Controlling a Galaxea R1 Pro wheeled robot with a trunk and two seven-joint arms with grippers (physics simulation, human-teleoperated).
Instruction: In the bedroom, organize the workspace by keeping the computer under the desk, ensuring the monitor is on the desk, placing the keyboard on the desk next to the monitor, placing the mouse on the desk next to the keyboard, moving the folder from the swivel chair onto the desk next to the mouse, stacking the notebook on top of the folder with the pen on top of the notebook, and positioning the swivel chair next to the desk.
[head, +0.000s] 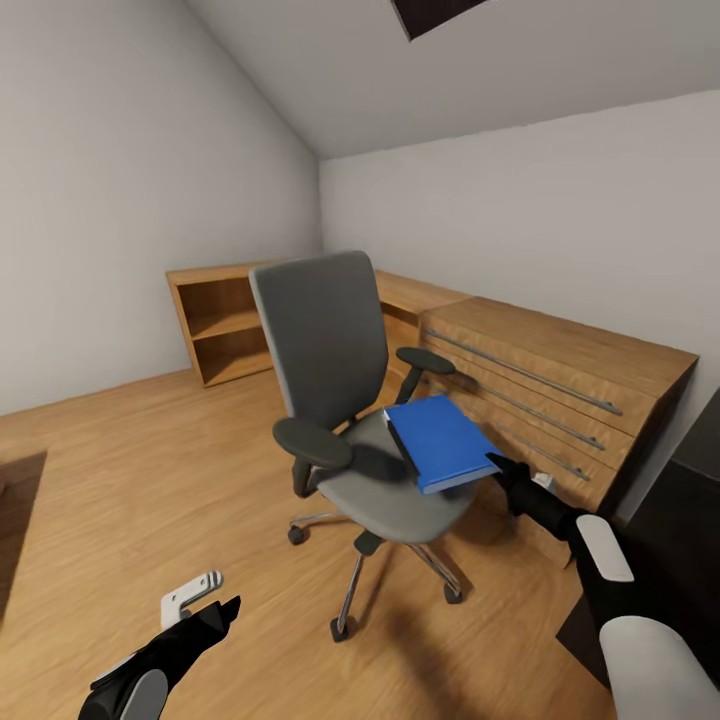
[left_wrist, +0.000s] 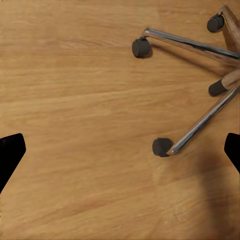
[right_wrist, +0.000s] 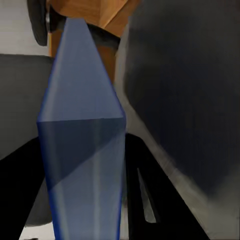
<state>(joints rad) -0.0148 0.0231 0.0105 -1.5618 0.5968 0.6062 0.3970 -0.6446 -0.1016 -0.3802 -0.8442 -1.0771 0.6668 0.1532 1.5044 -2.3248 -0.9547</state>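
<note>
Holding the folder (head: 441, 441) at its near corner with the right gripper (head: 497, 464), jaws clenched on the blue cover; confirmed in the right wrist view, folder (right_wrist: 82, 125) edge-on between the black fingers (right_wrist: 20, 190). Folder tilted, far end low over the seat of the swivel chair (head: 340, 400), near end raised. A thin dark object along the folder's left side, too unclear to identify. Left gripper (head: 205, 612) low over bare floor (head: 150, 470), jaws released and empty, with chair casters (left_wrist: 161, 147) nearby in the left wrist view. Best to lift straight up first, keeping the cover level to avoid slipping from a corner pinch. Worth minding the armrest (head: 424, 360) just behind the folder and the oak chest of drawers (head: 560, 390) close at right. Open room toward the near floor; dark desk edge (head: 690, 500) at far right.
</note>
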